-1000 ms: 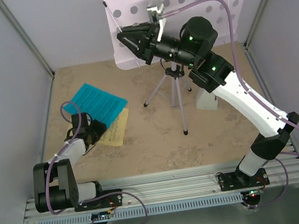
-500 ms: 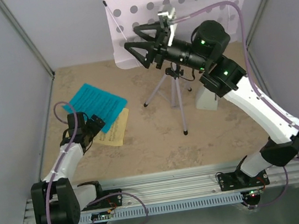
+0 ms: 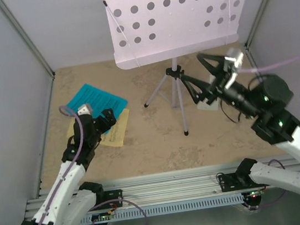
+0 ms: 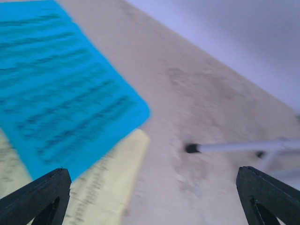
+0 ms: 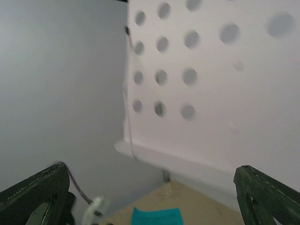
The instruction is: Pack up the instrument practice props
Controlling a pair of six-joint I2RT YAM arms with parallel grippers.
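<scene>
Two grippers checked | my left gripper (image 3: pixel 100 122): jaws spread, empty, lower left, above cyan sheet (image 3: pixel 95 100) and yellow sheet (image 3: pixel 116 130) | my right gripper (image 3: pixel 190 66): jaws spread, empty, centre right, beside music stand (image 3: pixel 181 13).

Counting one music stand (image 3: pixel 173 17), sitting on one tripod (image 3: pixel 178 94) with three legs showing. Two music sheets are lying left of the stand: one cyan sheet (image 3: pixel 101 100) and one yellow sheet (image 3: pixel 118 132). One grey metronome (image 3: pixel 209 106) is sitting just right of the stand's tripod, mostly hidden. Two arms are showing, with two grippers: left gripper (image 3: pixel 104 122) and right gripper (image 3: pixel 194 68).
</scene>
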